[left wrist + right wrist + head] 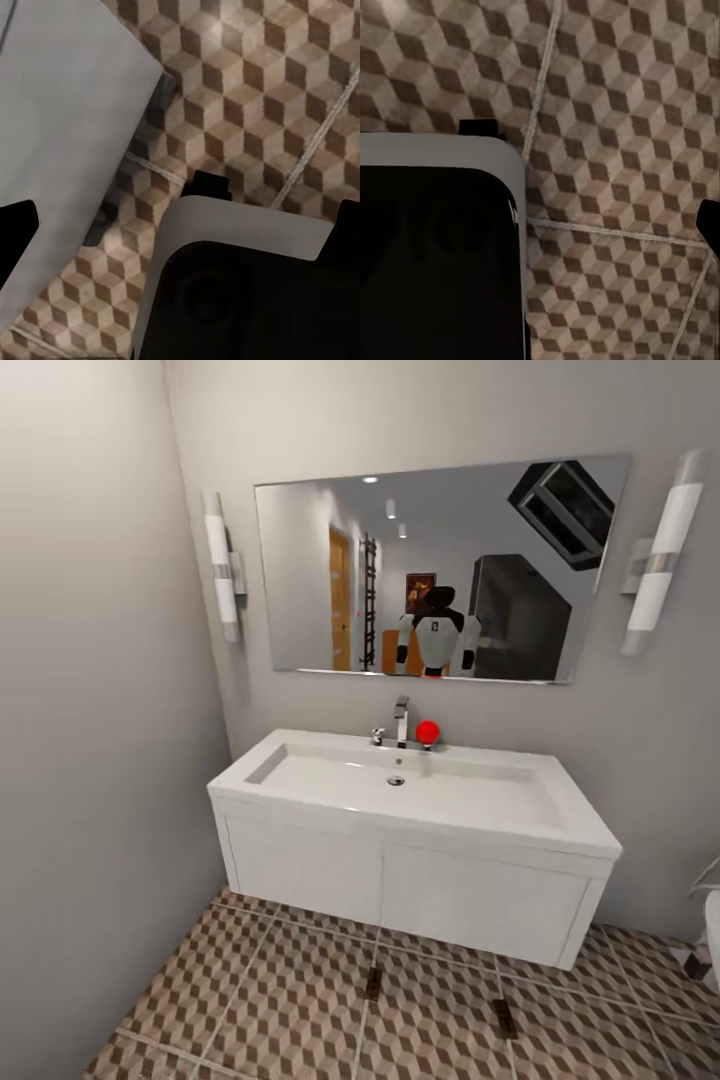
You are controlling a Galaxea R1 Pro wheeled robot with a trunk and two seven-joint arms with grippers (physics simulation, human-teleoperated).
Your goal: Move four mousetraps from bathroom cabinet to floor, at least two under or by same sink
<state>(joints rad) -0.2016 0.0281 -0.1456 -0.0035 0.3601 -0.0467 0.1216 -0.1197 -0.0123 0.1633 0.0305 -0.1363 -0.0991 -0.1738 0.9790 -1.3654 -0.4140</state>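
Two mousetraps lie flat on the bathroom floor (250, 1000) just in front of the white wall-hung sink (300, 780). One mousetrap (372, 983) is below the sink's middle and the other mousetrap (505, 1018) is further right. The cabinet is in view. In the left wrist view my left gripper (184, 225) hangs over the cube-patterned tiles with its dark fingertips (19, 229) far apart and nothing between them. In the right wrist view my right gripper (540, 225) shows one fingertip (709, 225) at the frame's edge over bare tiles, holding nothing.
A wall closes the left side of the sink. A toilet's white edge (712, 930) shows at far right, with a small dark thing (697, 965) at its foot that I cannot identify. A faucet (401, 722) and a red ball (427, 732) stand on the sink. The mirror (440, 570) reflects my body.
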